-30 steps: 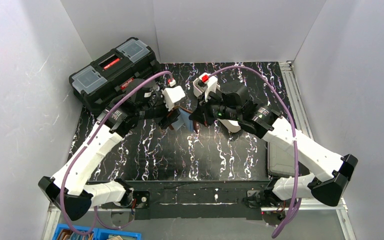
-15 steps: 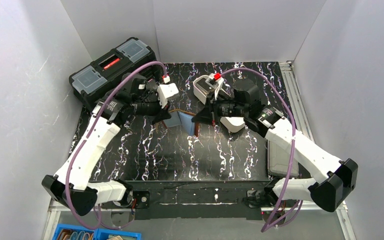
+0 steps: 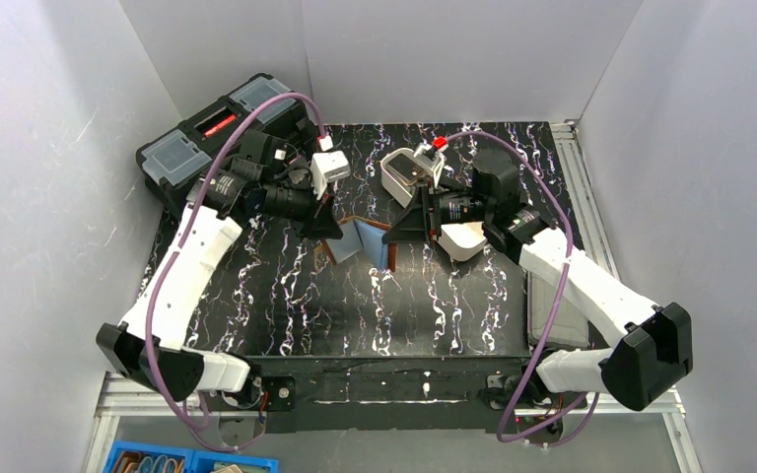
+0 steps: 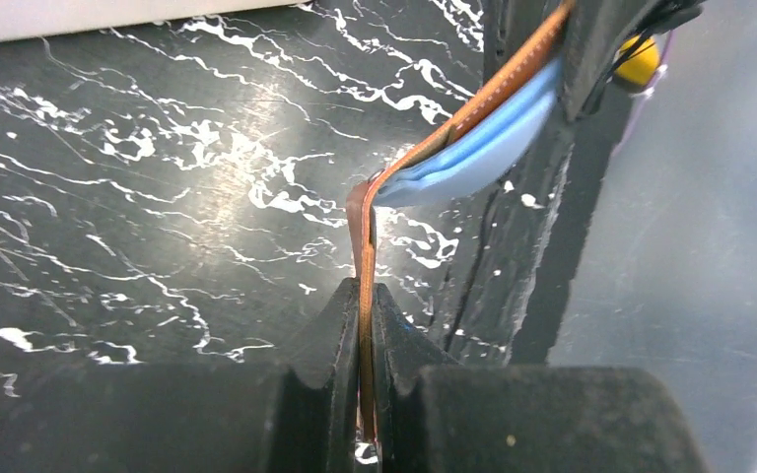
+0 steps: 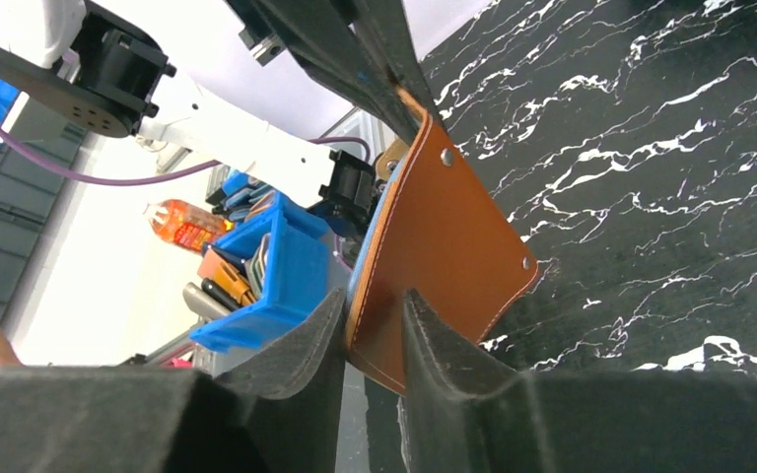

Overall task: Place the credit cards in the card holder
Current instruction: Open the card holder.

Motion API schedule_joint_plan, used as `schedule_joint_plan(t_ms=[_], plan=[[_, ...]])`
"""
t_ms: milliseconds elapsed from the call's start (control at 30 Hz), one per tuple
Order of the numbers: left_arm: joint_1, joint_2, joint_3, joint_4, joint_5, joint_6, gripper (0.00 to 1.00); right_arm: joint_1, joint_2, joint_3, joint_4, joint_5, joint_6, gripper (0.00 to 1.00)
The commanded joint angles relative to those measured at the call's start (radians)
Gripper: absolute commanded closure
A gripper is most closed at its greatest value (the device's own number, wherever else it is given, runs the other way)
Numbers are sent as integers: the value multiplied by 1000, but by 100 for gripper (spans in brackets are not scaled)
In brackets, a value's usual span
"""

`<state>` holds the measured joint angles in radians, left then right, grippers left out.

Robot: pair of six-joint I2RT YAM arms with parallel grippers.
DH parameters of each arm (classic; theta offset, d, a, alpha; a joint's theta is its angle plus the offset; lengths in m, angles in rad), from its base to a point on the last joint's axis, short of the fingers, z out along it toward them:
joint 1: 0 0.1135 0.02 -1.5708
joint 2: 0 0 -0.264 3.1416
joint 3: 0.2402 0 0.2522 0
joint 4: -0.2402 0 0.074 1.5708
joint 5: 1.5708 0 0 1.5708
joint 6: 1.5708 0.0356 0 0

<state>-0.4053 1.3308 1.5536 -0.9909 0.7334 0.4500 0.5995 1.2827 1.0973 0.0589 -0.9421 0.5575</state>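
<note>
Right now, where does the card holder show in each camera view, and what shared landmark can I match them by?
Top external: card holder stands mid-frame, slightly above centre.
Left wrist: card holder runs from bottom centre up to the upper right, with its blue lining showing.
Right wrist: the brown flap of the card holder is at mid-frame.
Shared landmark: black marbled tabletop.

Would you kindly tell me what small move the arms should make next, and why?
Probably draw the right hand back off the card holder: its fingers stand apart around one panel, while the left hand is clamped on the other flap.
</note>
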Motion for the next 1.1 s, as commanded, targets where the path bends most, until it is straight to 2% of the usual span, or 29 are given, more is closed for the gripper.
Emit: schedule_joint_plan(t_ms=[0,133,400,533,633,733,867,1067], plan=[[43,39,45,-26,134,-142,100,-1,-5,11,11,5,-12,63],[63,89,37,-62,181,-190,100,-4,-10,-21,-57,121,-59,48],[63,101,10,-49,152,-245,100,-7,-47,-102,-45,259,-61,39],[63,124,56,-61,47,-291,100,-7,-83,-144,-18,310,-56,31],[52,160,97,-101,-127,-317,100,-7,-122,-193,43,363,-39,24],[42,241,145,-193,-268,-317,100,-4,-149,-210,53,435,-32,22],[36,274,116,-229,-303,-338,100,-3,-197,-219,6,577,-55,23],[-2,363,88,-285,-357,-364,100,52,-256,-207,1,589,-103,28]])
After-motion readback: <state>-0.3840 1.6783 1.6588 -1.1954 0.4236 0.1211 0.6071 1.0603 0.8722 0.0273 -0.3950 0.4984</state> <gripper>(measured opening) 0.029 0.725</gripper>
